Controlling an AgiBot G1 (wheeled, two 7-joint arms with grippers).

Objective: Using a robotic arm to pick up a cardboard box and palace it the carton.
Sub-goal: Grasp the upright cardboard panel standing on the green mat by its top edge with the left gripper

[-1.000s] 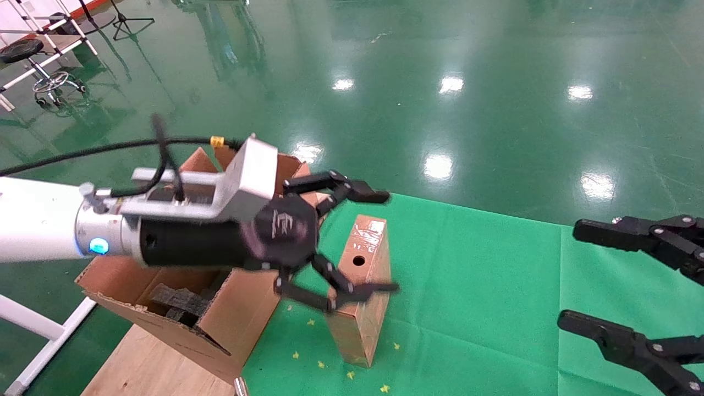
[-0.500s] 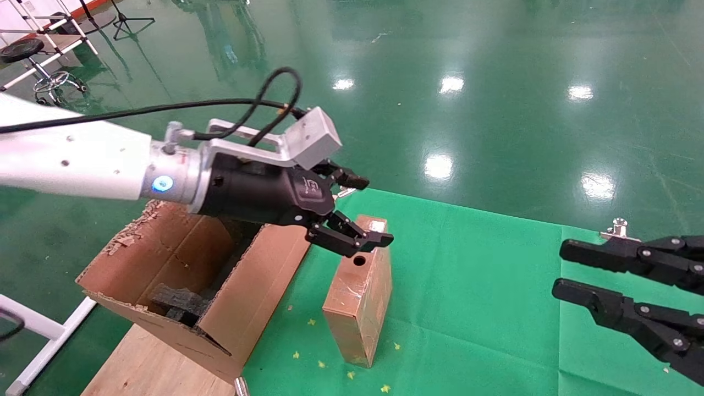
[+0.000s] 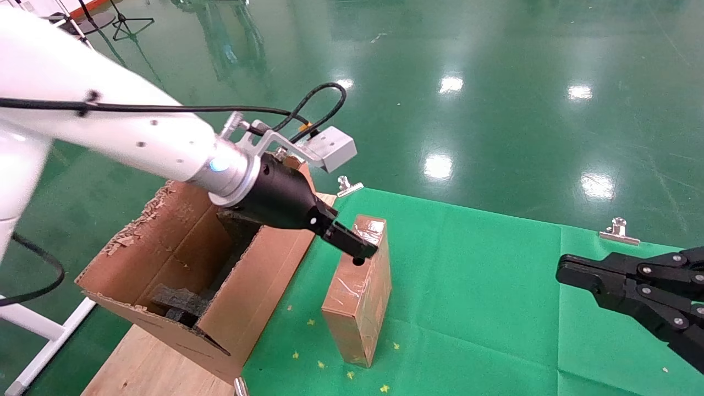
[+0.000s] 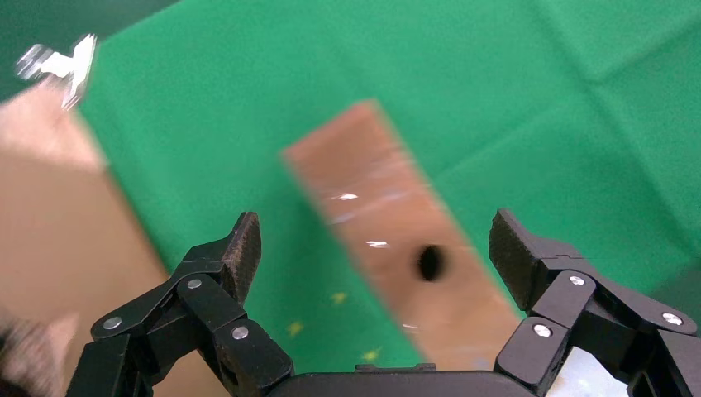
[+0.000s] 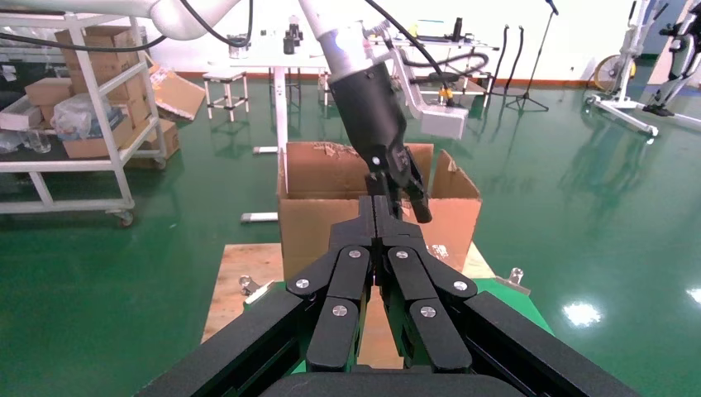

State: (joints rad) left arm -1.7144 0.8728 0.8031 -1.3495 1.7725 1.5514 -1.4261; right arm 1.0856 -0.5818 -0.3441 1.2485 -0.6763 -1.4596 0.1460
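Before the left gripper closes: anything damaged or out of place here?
The carton has torn, ragged flap edges, with shreds along its rim. The box lies intact on the green cloth, below the open left gripper. Right gripper sits shut, aside.

The head camera looks forward and down from above, taking in the green-covered tabletop [image 3: 484,286], the carton [image 3: 181,275] on the robot's left and the shiny floor beyond. The left wrist camera sits right behind the left end effector [image 4: 372,248] and peers steeply down between its spread fingers [image 4: 236,252], very near the cardboard box [image 4: 388,248]. The right wrist camera looks nearly level across the tabletop, past the right end effector [image 5: 381,217] with its tips pressed together, toward the carton [image 5: 331,207] and the room behind. All three views share the green cloth area around that small box.
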